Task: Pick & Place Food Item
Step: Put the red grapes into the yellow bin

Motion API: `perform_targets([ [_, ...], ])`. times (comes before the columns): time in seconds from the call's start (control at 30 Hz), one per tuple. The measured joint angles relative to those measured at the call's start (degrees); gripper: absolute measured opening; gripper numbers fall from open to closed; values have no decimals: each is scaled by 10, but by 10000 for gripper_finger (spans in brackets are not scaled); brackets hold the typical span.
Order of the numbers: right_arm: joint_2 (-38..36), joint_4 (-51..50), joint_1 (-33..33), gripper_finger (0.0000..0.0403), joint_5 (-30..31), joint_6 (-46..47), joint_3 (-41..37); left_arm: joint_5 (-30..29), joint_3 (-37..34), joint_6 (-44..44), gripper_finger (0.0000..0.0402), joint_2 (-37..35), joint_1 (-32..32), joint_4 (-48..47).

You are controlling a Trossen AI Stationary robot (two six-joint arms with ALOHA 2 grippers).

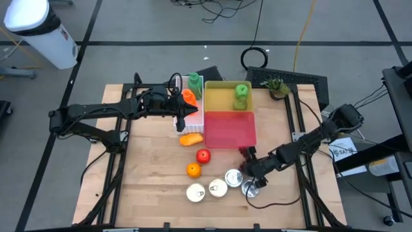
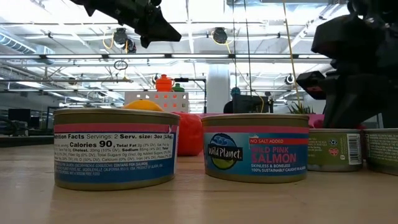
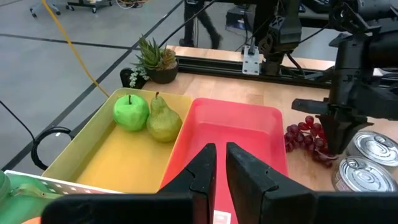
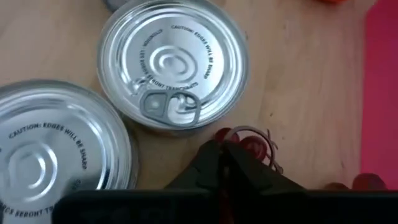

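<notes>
A: Where does the right pincer (image 4: 225, 163) stand, and is it holding anything?

B: Its two dark fingers are pressed together, down at the table (image 1: 148, 161) beside the tins, and they have pinched the bunch of dark red grapes (image 3: 306, 135) by its thin stem; the grapes lie on the bare wood just beside the near edge of the shallow pink plastic tray (image 1: 230, 129), touching the pincer, with the nearest round silver pull-tab tin (image 4: 173, 65) close by

A: So which step is this?

B: I judge it the grasp itself, with the fruit not yet off the wood; the lift has still to come

A: And what does the next move call for?

B: A straight, gentle rise so the stem does not slip or tear, clearing the tins, then a short carry over the pink tray; the yellow plastic tray (image 3: 118, 155) beyond it already holds a green apple (image 3: 131, 112) and a green pear (image 3: 163, 122)

A: The left pincer (image 3: 221, 162)?

B: It hangs over the trays' edge with fingers nearly closed and nothing between them, waiting
</notes>
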Motion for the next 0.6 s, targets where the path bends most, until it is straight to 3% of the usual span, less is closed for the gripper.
perform_targets([
  [0.17, -31, -8, -7, 3, 12, -16, -1, 0, 0, 0, 49, 0, 0, 0],
  [0.6, -193, 46, -31, 1, 162, -18, -1, 0, 0, -1, 49, 0, 0, 3],
])
